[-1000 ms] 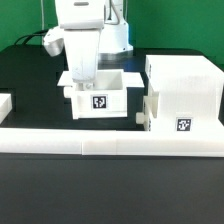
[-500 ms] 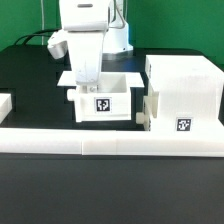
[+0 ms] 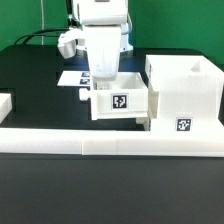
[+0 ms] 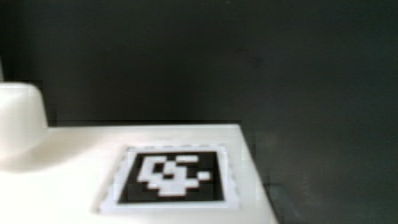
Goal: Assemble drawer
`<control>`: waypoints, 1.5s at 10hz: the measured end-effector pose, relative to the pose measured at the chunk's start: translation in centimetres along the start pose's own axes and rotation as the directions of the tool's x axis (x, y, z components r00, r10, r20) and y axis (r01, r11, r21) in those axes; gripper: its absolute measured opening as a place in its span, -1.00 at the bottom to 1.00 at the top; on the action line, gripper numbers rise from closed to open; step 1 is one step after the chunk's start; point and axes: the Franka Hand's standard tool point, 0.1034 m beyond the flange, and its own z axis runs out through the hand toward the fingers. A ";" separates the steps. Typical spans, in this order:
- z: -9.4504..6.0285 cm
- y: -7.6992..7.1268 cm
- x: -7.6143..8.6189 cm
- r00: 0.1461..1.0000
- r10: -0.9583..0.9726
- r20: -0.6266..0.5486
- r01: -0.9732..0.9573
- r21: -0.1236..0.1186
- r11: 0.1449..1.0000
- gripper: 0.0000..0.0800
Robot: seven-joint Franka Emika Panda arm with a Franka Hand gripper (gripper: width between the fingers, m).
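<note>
A: Starting at the exterior view's left, what's there?

B: A white block [image 3: 4, 103] at the edge of the black desk [image 3: 35, 85], then the marker board [image 3: 73, 77] lying flat behind.

A: And the middle?

B: The hand [image 3: 104, 82] reaches down into an open tray [image 3: 120, 103], which sits just beside the housing [image 3: 184, 95]. Its fingers are hidden inside, but it grips the wall.

A: Further right?

B: A second tray [image 3: 149, 110] rests in the housing. The border rail [image 3: 110, 139] runs along the front.
</note>
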 end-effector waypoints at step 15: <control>0.2 -0.3 1.5 0.999 0.048 0.000 -0.048 0.031 0.998 -0.89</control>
